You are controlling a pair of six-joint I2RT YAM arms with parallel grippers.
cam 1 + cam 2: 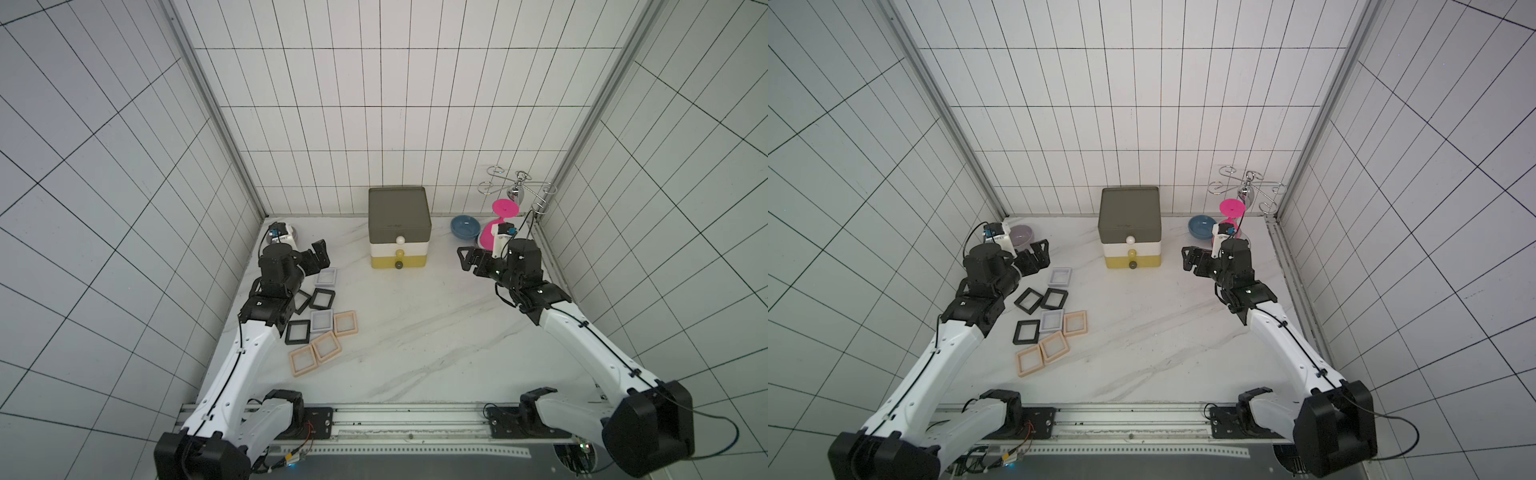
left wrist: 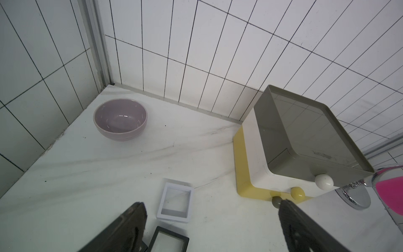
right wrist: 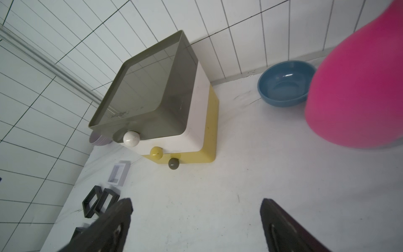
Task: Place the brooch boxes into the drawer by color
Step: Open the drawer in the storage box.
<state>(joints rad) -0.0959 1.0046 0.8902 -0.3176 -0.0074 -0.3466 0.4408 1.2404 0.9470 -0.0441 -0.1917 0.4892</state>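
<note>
The drawer (image 1: 1129, 227) stands against the back wall — olive tier over white over yellow, all shut. Eight brooch boxes (image 1: 1052, 321) lie clustered beside the left gripper (image 1: 1038, 255).

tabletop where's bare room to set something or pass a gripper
Bare marble runs from the drawer to the near rail, between the brooch boxes and the right arm. Crowded: around those boxes by the left arm; back right corner with blue bowl and pink object.
</note>
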